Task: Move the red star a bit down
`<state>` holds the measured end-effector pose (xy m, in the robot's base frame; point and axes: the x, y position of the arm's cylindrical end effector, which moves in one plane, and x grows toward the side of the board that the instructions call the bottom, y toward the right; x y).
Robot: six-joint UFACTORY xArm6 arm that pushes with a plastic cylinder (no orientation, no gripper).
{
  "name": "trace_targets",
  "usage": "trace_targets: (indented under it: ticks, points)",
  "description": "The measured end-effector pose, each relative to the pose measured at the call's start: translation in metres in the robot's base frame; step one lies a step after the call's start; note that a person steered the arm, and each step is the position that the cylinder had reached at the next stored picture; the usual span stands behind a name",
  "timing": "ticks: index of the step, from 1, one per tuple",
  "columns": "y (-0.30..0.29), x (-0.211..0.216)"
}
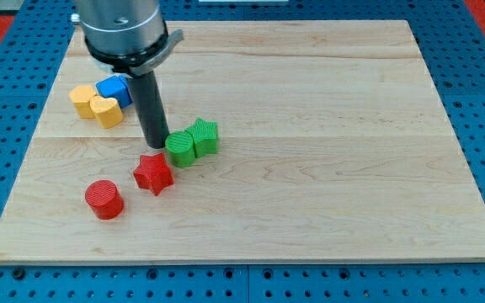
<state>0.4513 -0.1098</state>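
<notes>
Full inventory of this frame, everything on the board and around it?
red star: 1, red, left of the board's centre, just below my tip
red cylinder: 1, red, lower left, apart from the star
green blocks: 2, green, touching each other, right of my tip; shapes unclear
yellow blocks: 2, yellow, upper left, touching
blue blocks: 2, blue, upper left, against the yellow ones
wooden board: 1, light wood, fills most of the view
pegboard: 1, blue, perforated, under the board
my tip: 1, dark rod end, just above the red star, beside the left green block
</notes>
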Motion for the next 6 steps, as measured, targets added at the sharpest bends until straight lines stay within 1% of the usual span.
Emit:
trace_targets:
  ticks: [1,2,3,4,6]
  points:
    - [0.011,0.000]
    - [-0.002,-0.006]
    - [0.000,0.001]
    - [0.000,0.027]
    - [0.000,0.051]
